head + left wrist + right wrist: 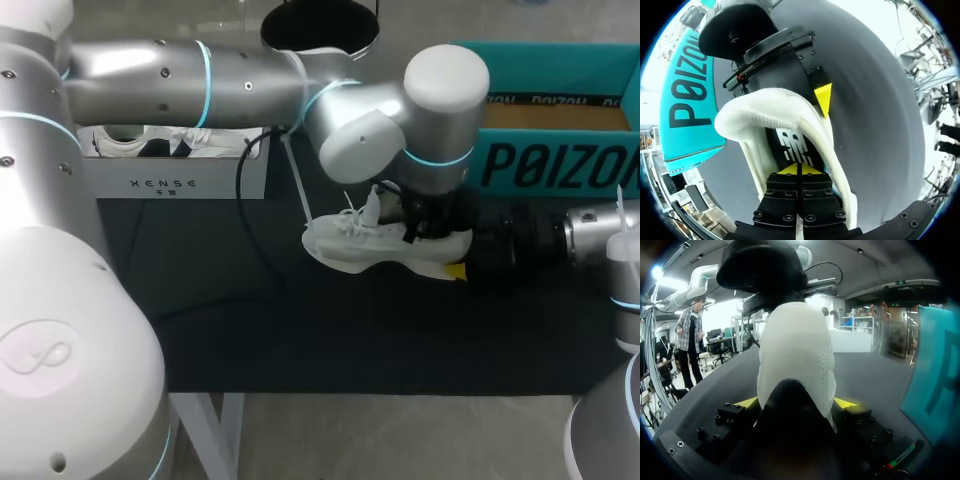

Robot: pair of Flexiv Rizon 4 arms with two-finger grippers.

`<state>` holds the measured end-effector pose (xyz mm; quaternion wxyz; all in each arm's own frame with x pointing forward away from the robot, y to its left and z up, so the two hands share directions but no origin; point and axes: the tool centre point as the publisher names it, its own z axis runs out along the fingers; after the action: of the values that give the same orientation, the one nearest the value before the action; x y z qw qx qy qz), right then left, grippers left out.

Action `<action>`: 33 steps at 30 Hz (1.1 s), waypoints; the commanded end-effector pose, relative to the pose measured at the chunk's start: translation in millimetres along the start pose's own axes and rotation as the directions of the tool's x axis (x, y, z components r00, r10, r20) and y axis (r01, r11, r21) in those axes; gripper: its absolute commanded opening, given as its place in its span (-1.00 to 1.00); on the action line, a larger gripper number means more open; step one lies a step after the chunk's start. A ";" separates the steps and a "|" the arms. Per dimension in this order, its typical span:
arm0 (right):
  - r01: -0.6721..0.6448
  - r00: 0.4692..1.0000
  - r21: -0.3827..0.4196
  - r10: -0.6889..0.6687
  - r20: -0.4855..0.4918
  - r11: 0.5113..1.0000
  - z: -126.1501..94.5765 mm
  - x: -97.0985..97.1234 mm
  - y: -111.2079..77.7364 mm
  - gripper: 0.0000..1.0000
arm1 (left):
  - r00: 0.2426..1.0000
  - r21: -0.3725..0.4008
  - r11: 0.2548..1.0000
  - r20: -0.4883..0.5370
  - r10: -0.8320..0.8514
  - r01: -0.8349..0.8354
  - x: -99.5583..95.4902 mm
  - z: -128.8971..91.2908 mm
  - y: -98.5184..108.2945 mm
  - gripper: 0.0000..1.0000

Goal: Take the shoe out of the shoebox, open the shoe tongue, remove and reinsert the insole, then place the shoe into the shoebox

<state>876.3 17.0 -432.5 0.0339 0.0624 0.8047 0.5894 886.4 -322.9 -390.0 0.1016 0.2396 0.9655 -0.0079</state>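
The right gripper (796, 402) pinches the heel of the white sneaker (385, 250) mid-frame; the left gripper (799, 170), fingers pressed together, sits inside it at the black insole (792, 142).

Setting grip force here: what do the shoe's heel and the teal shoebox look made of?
Shoe: soft matte white knit or mesh fabric, judging by the dimpled, stitched heel texture. Shoebox: probably cardboard, with a plain brown inside and a printed teal outside.

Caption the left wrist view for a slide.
Left gripper, shut, inside the white knit shoe over its black insole.
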 end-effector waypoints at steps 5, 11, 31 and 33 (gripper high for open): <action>-0.001 1.000 0.002 0.001 0.001 1.000 3.0 -0.3 -2.5 -1.00 | 1.000 0.009 1.000 0.029 0.003 -0.004 7.2 -18.0 2.4 -1.00; -0.001 1.000 0.002 0.001 0.001 1.000 3.0 -0.3 -2.5 -1.00 | 0.998 0.016 1.000 0.056 -0.005 0.004 4.1 -31.3 5.3 -1.00; -0.001 1.000 0.002 0.001 0.001 1.000 3.0 -0.3 -2.5 -1.00 | 0.999 0.064 0.998 0.025 -0.031 0.029 -9.0 -50.3 16.2 -1.00; -0.001 1.000 0.002 0.001 0.001 1.000 3.0 -0.3 -2.5 -1.00 | 0.999 0.078 0.996 -0.005 -0.034 0.034 -6.2 -46.6 15.4 -1.00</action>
<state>876.3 17.0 -432.5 0.0339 0.0624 0.8048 0.5893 882.1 -307.8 -335.4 0.1044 0.2242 0.9681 -0.0412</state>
